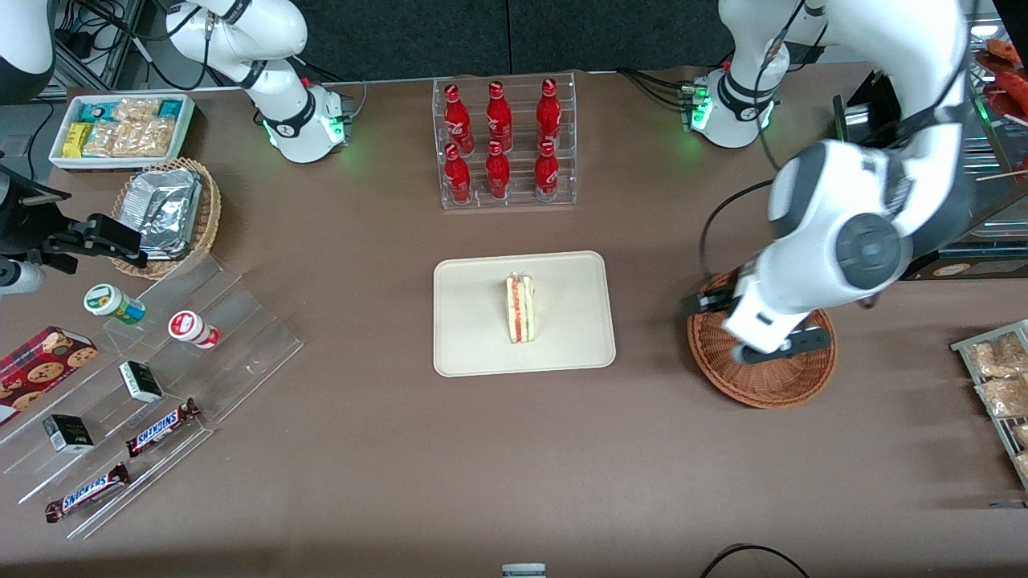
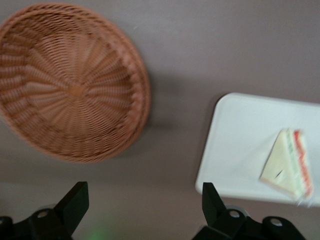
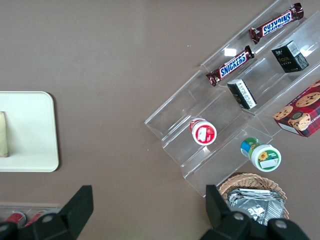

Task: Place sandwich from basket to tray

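The sandwich [image 1: 520, 308] [image 2: 290, 162], a pale bread wedge with red and green filling, lies in the middle of the cream tray [image 1: 482, 281] [image 2: 240, 145]. The wide wicker basket [image 1: 763, 377] [image 2: 70, 80] stands beside the tray toward the working arm's end, and nothing shows inside it. My left gripper [image 1: 759, 341] [image 2: 144, 192] hangs above the basket's tray-side part. It is open, with only bare table between its fingers. The arm covers part of the basket in the front view.
A clear rack of red bottles [image 1: 506, 144] stands farther from the front camera than the tray. Toward the parked arm's end are a foil-packet basket [image 1: 169, 213], a white snack box [image 1: 120, 128] and acrylic steps with snacks [image 1: 144, 377]. A rack of packets [image 1: 1000, 377] sits at the working arm's end.
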Robot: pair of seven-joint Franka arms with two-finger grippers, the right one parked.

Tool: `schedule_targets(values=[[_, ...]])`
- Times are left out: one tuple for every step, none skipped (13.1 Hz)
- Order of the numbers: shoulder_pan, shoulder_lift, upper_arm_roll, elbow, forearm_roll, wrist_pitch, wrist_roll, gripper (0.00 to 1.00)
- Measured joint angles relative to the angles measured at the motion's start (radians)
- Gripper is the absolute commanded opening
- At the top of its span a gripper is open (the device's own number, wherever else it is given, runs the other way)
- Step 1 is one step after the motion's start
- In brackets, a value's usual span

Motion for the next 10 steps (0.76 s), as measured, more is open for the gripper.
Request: schedule_targets(values=[[0.031, -0.030, 0.000, -0.010, 0.000, -0.036, 0.073, 1.00], [0.063, -0.059, -0.001, -0.015, 0.000, -0.071, 0.135, 1.00], [0.093, -0.085, -0.001, -0.019, -0.001, -0.102, 0.177, 1.00], [0.117, -0.112, -0.001, -0.020, -0.001, -0.130, 0.199, 1.00], [0.132, -0.139, -0.001, -0.020, -0.001, -0.156, 0.207, 1.00], [0.138, -0.164, -0.002, -0.021, -0.001, -0.178, 0.209, 1.00], [0.142, -0.187, -0.004, -0.022, 0.001, -0.195, 0.209, 1.00], [0.151, -0.208, -0.010, -0.023, 0.008, -0.214, 0.209, 1.00], [0.168, -0.226, -0.026, -0.023, 0.027, -0.233, 0.209, 1.00], [0.186, -0.243, -0.044, -0.023, 0.055, -0.250, 0.209, 1.00]])
